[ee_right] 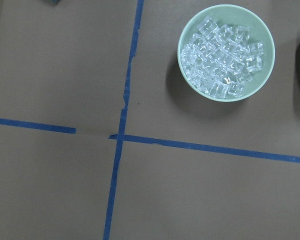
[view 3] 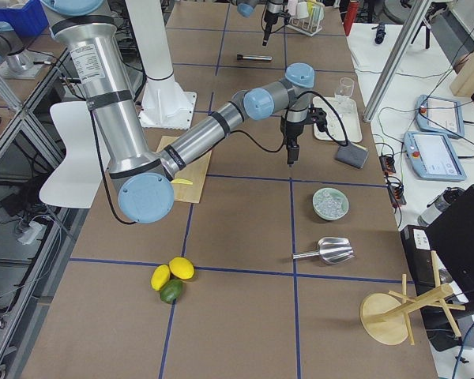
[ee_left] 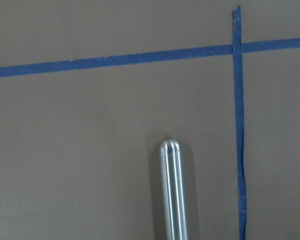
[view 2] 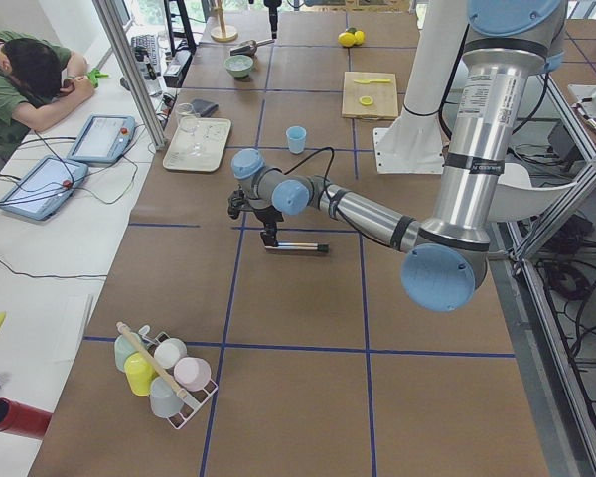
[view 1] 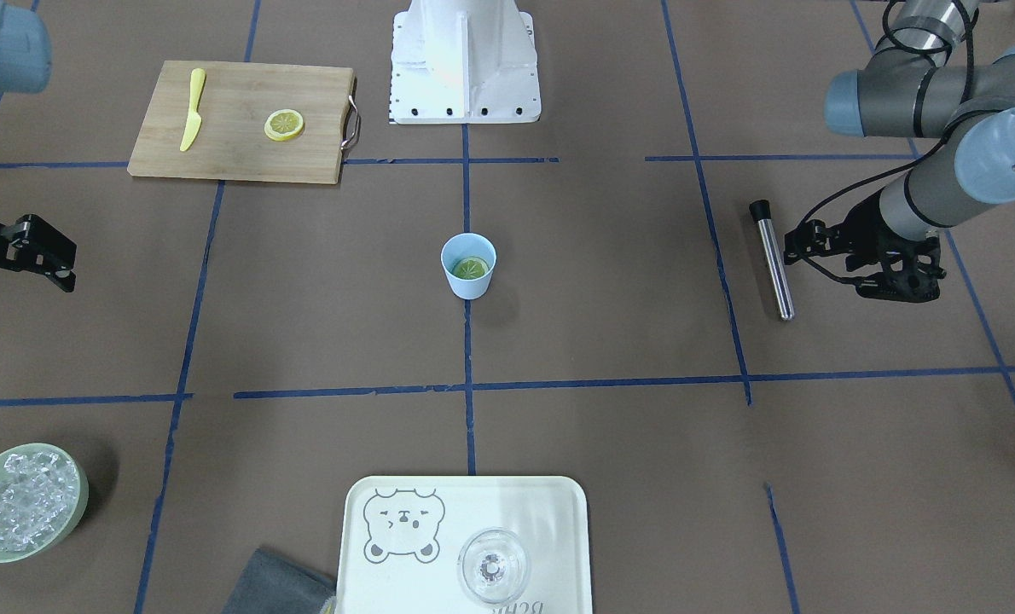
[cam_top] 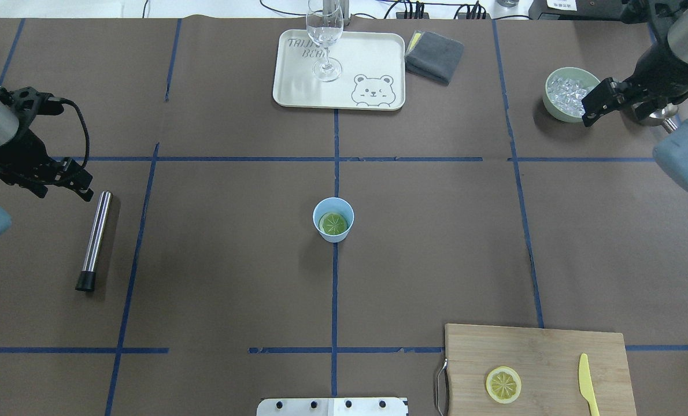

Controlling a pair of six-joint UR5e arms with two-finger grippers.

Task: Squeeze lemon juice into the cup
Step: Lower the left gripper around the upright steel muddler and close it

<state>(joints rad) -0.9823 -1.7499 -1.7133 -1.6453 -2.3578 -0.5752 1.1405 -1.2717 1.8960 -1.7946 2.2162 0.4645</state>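
The cup [view 1: 472, 288] stands upright at the table's middle, mouth up. A round greenish slice [cam_top: 333, 224] lies flat inside it, partly hidden by the wall. The lemon [cam_top: 503, 385] lies flat, face up, on the cutting board [cam_top: 552, 358]. The left gripper [cam_top: 81, 188] hangs just beside a metal rod [cam_top: 96, 231], and the right gripper [cam_top: 591, 111] hangs beside the ice bowl [cam_top: 547, 101]. Both are open.

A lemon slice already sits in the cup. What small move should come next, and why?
Probably lower the left gripper onto the steel rod lying just beside it and grasp it. The lemon slice lies flat inside the cup, the gripper holds nothing, and the rod looks suited to pressing the slice.
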